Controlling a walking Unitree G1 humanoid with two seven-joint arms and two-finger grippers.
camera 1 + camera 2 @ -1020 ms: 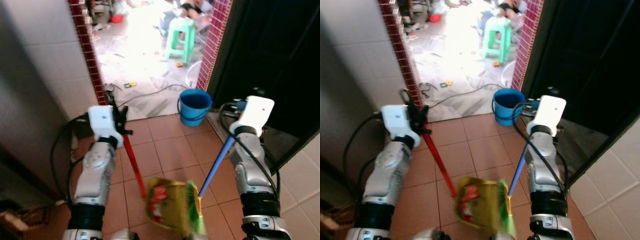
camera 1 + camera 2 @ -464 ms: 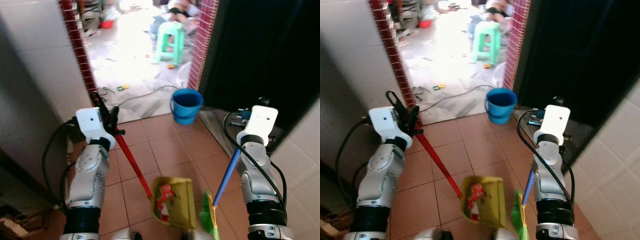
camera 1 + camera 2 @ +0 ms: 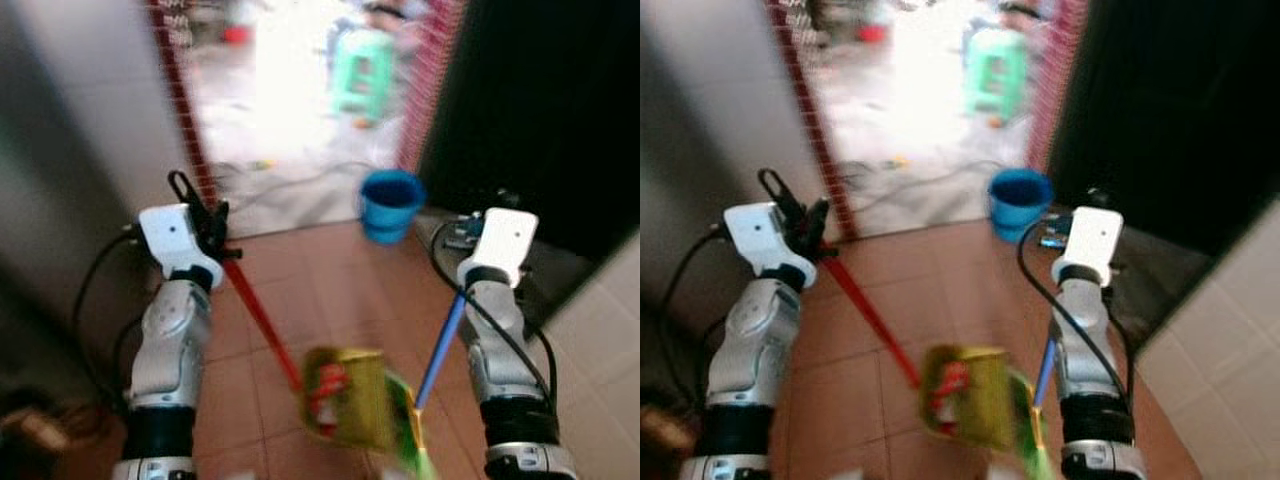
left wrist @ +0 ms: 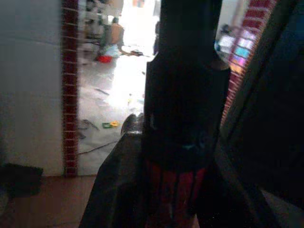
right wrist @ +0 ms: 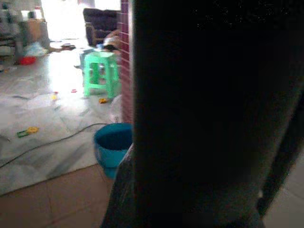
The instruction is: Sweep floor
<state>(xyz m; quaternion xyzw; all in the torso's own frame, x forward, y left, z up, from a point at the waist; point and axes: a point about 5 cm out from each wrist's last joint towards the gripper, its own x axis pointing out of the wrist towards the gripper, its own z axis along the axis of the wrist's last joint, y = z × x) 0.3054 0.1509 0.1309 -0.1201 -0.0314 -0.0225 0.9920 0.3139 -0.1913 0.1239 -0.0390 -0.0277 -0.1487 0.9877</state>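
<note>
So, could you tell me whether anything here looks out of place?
Yes: a cable trails loose across the pale floor beyond the doorway, near small bits of litter. The dustpan already holds a red wrapper.

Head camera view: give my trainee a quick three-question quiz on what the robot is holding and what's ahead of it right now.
1. True or false: the left gripper holds the red handle of the yellow dustpan.
2. What colour is the broom handle below the right gripper? A) green B) blue C) white
3. Fill in: the blue bucket stands on the floor by the ____ that leads to the bright room with the green stool.

Key:
1. True; the wrist view shows the fingers closed round it.
2. B.
3. Doorway.
</note>
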